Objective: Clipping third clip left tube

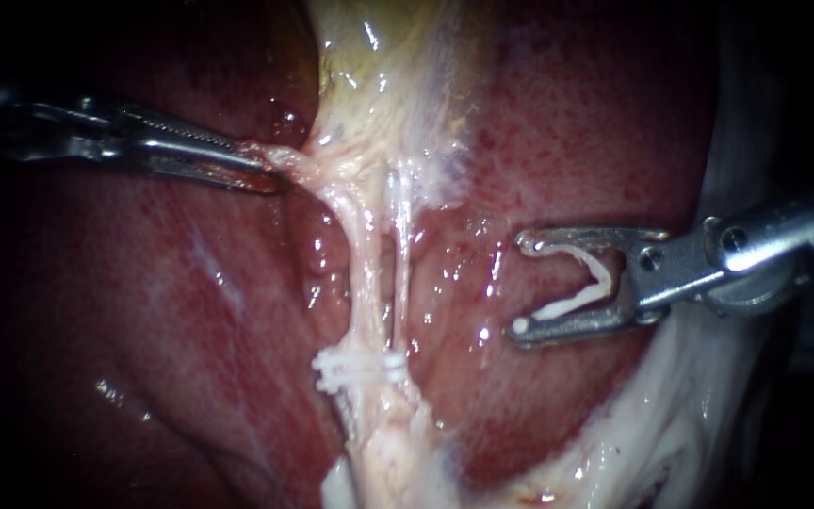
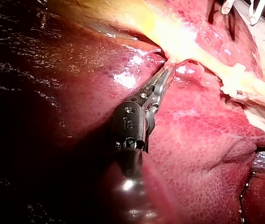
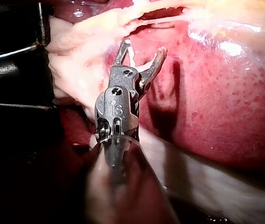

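Observation:
Two pale tubes run down the middle of the liver (image 1: 595,123): the left tube (image 1: 358,254) and the thinner right tube (image 1: 401,254). White clips (image 1: 333,369) cross only the left tube low down, also seen as clips (image 2: 232,77) in the left wrist view. My left instrument (image 1: 261,170) is shut on the pale tissue at the tubes' upper end and pulls it leftward; its jaws (image 2: 166,71) bite that same fold. My right instrument (image 1: 520,283) stands right of the tubes, apart from them, jaws wide with a white V-shaped clip (image 1: 591,278) seated against both. The right wrist view shows that instrument (image 3: 144,46) with the clip (image 3: 133,56).
Yellowish gallbladder tissue (image 1: 379,66) lies above the tubes. A pale white sheet of tissue (image 1: 680,415) borders the liver at the lower right, under my right instrument's shaft. Wet red liver surface lies on both sides of the tubes.

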